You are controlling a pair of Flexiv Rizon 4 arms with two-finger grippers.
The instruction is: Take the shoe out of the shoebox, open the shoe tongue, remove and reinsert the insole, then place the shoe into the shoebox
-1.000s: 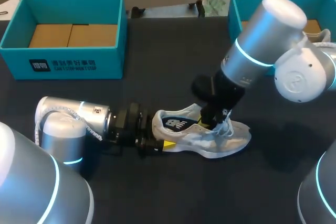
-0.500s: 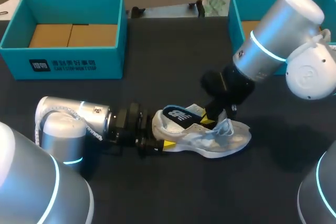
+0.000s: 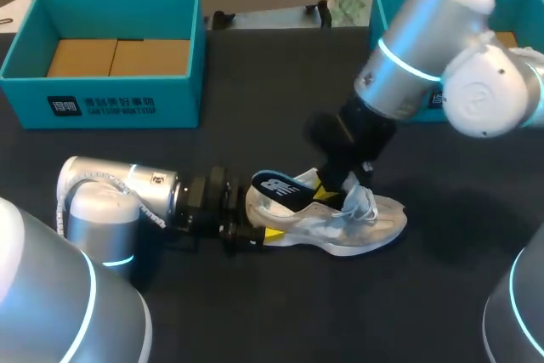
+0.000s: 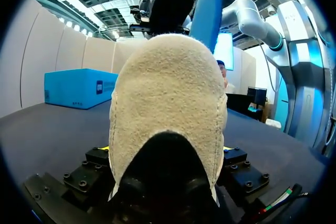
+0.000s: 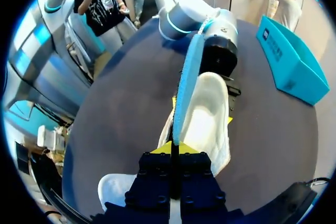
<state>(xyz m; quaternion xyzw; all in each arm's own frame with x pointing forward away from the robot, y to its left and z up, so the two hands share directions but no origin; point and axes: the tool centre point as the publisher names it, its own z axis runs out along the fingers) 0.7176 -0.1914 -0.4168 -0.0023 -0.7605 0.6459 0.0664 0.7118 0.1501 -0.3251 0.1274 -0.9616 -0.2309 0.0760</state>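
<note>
Teal shoebox point(image 3: 102, 104) behind shoe point(image 3: 378, 220), insole point(image 3: 279, 186) tilted.

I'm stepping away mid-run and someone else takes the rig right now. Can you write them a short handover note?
Left gripper: jaws shut on the heel of the shoe, which sits on the table.
Right gripper: jaws shut on the insole; its heel end is raised out of the shoe, its front end apparently inside.
Shoebox: far left of the table.
Done: shoe is out of the box, insole partly out.
Left: pull the insole free, reinsert it, put the shoe into the box.
</note>
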